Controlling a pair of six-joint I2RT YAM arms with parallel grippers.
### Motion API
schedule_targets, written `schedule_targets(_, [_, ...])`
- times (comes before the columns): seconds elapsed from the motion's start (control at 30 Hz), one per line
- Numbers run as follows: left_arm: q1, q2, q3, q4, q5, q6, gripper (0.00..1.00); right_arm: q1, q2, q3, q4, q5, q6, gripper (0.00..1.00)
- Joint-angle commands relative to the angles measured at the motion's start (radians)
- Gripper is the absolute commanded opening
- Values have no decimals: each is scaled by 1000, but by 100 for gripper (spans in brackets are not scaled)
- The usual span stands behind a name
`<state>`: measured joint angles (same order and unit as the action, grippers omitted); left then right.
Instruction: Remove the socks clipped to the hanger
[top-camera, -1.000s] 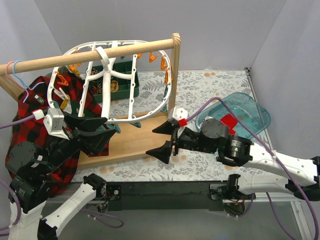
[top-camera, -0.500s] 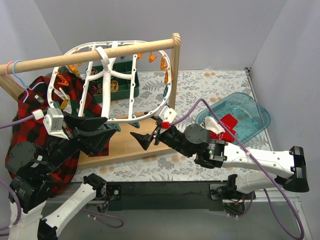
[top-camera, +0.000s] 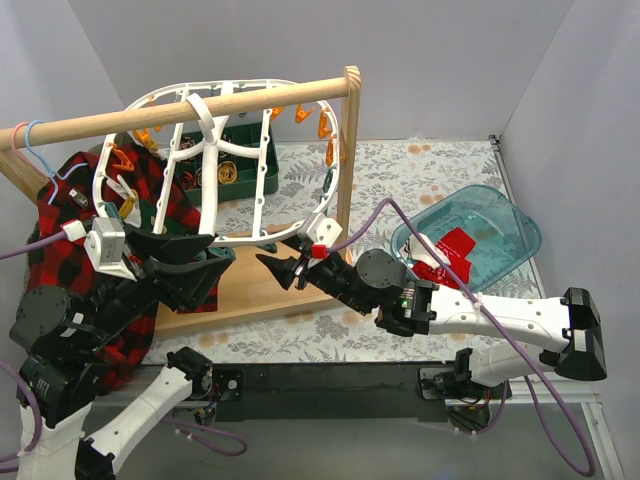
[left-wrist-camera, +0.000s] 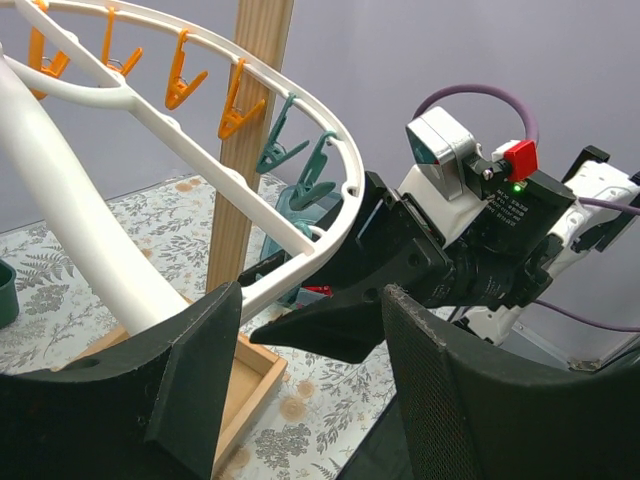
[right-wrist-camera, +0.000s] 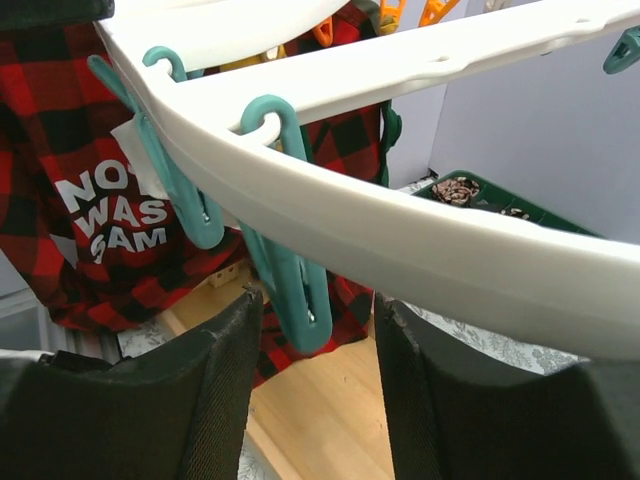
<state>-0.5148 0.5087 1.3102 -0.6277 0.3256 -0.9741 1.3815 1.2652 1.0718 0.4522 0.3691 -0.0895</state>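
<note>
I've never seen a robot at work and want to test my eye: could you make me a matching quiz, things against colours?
Things:
1. hanger
2. shirt
3. tub
4. clips nearest the right jaws

Colours:
a. red and black plaid
b. teal
c. white
d. see-through blue

Pairs: 1-c, 2-a, 3-d, 4-b.

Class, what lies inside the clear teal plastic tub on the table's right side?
A red sock with white parts lies in the clear teal plastic tub. The right arm covers its near left corner; anything there is hidden.
</note>
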Motion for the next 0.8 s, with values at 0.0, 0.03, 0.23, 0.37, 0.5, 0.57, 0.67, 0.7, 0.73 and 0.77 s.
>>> schedule_targets(0.0, [-1, -12, -6, -3, 4, 0, 56, 4, 7, 57, 77, -24, 17, 52])
schedule_targets(0.03, [-1, -10, -5, -3, 4, -1, 56, 4, 5, 59, 77, -28, 22, 51])
schedule_targets(0.23, [-1, -13, -3, -6, 4, 2, 56, 4, -19, 47, 79, -70, 33, 58])
schedule_targets(0.37, [-1, -12, -5, -4, 6, 0, 56, 4, -32, 30, 104, -91, 36, 60])
schedule_targets(0.5, [-1, -10, -2, -4, 6, -2, 56, 4, -47, -7, 154, -79, 42, 59])
schedule_targets(0.57, [-2, -12, 0, -4, 6, -3, 56, 5, -62, -32, 186, -72, 51, 57])
schedule_targets(0.67, [-1, -9, -2, -4, 6, -5, 56, 4, -72, -44, 213, -65, 68, 52])
schedule_targets(0.7, [-1, -9, 0, -4, 10, -5, 56, 4, -72, -44, 214, -67, 73, 51])
schedule_targets(0.73, [-1, -7, 0, -6, 10, -3, 56, 4, -72, -44, 215, -68, 76, 47])
schedule_targets(0.77, [-1, -7, -2, -6, 12, -5, 56, 4, -70, -44, 218, -71, 77, 44])
